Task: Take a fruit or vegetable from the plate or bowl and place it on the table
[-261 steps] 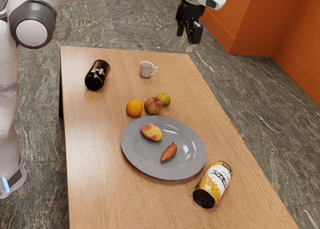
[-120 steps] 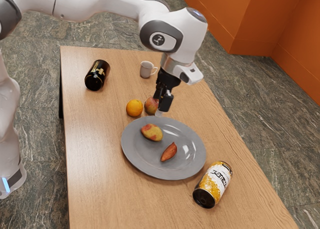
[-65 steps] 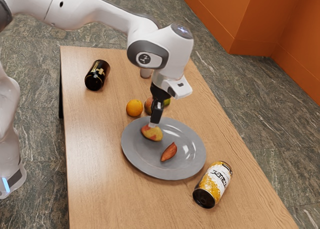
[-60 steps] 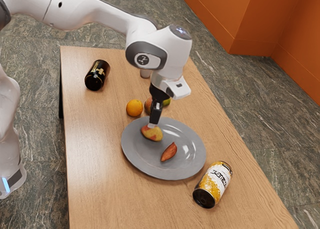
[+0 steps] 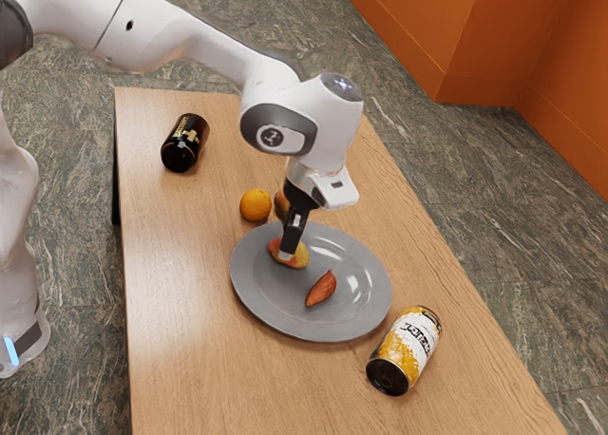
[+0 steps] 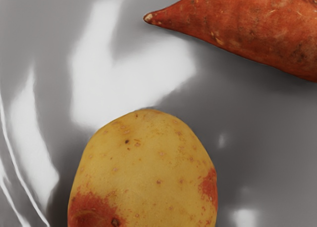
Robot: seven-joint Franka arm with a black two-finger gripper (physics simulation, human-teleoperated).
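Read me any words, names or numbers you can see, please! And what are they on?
Yellow-and-white can: big dark letters across the label, too blurred to read for sure.
Black can: gold lettering, too small to read.
Robot arm: a small pale mark on a dark part, too small to make out.
So there isn't a word or number I can read for certain.

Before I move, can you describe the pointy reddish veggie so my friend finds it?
On the wooden table, find the big gray plate. Two things lie on it, and the claw is at the plump yellow potato with red patches. The sweet potato is the other one: slimmer, reddish-orange, with a pointed tip.
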